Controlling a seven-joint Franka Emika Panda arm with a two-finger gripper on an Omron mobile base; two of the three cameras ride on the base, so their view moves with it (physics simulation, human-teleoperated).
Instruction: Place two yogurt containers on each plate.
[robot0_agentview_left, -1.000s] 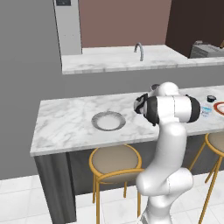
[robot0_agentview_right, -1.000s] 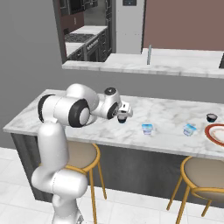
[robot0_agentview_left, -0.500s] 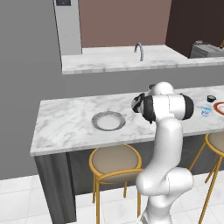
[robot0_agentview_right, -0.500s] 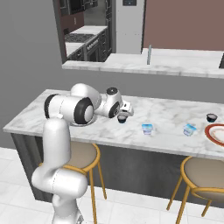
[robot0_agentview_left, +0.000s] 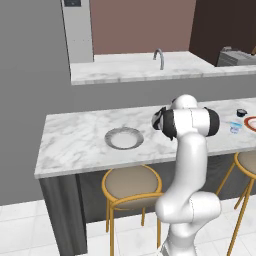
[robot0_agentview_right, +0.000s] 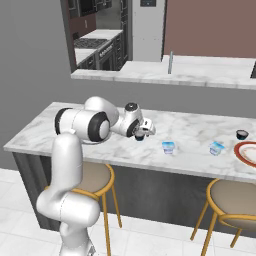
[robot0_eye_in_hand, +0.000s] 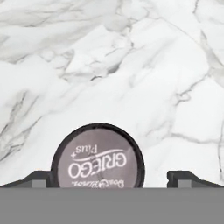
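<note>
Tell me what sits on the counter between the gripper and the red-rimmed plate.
In the right base view, two pale blue-and-white yogurt cups stand on the marble between the open gripper and the red-rimmed plate.

Four yogurt cups: two dark (robot0_agentview_right: 139, 137) (robot0_agentview_right: 242, 134), two pale blue (robot0_agentview_right: 169, 147) (robot0_agentview_right: 216, 147); two plates (robot0_agentview_left: 124, 138) (robot0_agentview_right: 247, 151); two stools (robot0_agentview_left: 132, 181) (robot0_agentview_right: 233, 197)

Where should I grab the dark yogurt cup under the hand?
Probably from straight above, by its round side wall: the dark yogurt cup stands upright on the marble counter, lid up, between the open gripper tips.
</note>
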